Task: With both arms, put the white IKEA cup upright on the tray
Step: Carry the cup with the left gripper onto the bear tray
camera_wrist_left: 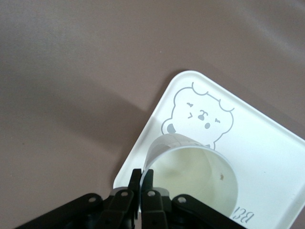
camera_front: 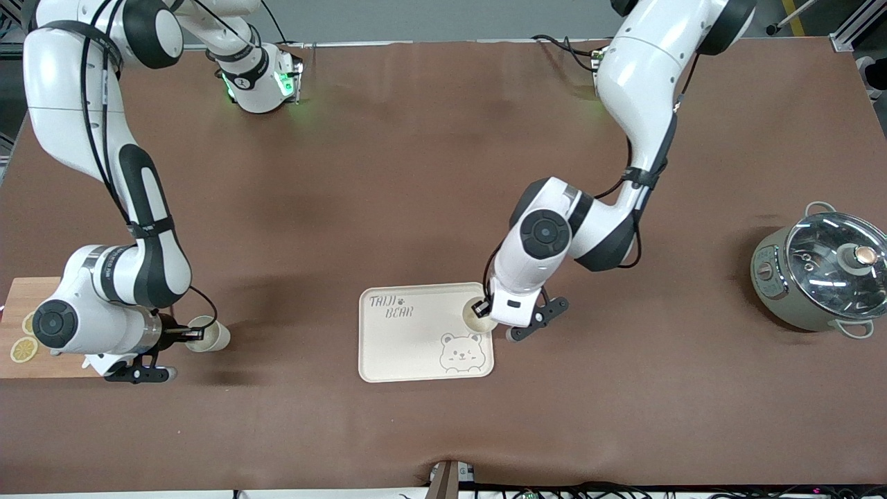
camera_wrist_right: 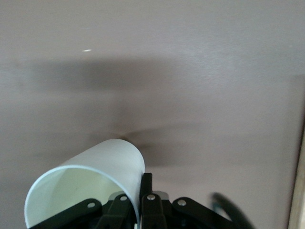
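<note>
Both grippers are pinching a cup by its rim. Left gripper [camera_front: 481,310] is over the tray [camera_front: 388,346], at the tray's end toward the left arm, and its fingers [camera_wrist_left: 147,183] are pressed on the thin wall of a white cup [camera_wrist_left: 193,179], one finger inside and one outside. In the left wrist view this cup looks upright, with its mouth open upward, beside the printed bear face [camera_wrist_left: 202,114]; I cannot tell if its bottom already touches the tray. Right gripper [camera_front: 181,335] is near the wooden board [camera_front: 28,291], toward the right arm's end of the table and well apart from the tray, and it holds a second white cup [camera_wrist_right: 95,179] in the same way, fingers closed on the rim. In my judgement the step in hand is to set the left arm's cup down. To do it well, the arm should lower straight and slowly until the base rests flat inside the raised rim, then spread the fingers only a little and lift straight up, so the inner finger does not drag the light cup over. A lidded pot [camera_front: 821,274] stands apart, toward the left arm's end.
</note>
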`<state>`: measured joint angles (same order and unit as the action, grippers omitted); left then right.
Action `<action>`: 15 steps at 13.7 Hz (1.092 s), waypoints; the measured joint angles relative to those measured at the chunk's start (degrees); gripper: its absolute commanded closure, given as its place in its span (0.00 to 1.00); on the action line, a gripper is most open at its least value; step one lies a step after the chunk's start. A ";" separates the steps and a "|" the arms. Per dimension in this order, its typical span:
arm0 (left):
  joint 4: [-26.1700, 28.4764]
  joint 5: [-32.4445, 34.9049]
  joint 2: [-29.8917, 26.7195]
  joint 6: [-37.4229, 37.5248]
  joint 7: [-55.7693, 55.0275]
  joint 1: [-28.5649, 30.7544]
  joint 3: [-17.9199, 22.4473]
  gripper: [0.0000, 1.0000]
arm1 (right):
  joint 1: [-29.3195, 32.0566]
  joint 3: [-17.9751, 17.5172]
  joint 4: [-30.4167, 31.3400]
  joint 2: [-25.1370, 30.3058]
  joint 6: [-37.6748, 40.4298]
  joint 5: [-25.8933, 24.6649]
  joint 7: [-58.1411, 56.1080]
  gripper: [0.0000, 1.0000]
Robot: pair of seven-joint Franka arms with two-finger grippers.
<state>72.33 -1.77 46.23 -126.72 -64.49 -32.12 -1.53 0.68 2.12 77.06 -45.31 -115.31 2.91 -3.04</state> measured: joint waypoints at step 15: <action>-3.37 0.00 7.09 -7.08 -0.82 -5.49 3.68 0.26 | -17.26 -1.71 -9.62 0.63 10.81 2.55 35.34 1.00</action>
<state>68.96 -1.77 53.33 -133.80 -65.31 -37.61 2.15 -16.58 0.41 67.44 -44.69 -104.50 5.45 32.30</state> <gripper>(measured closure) 0.872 0.956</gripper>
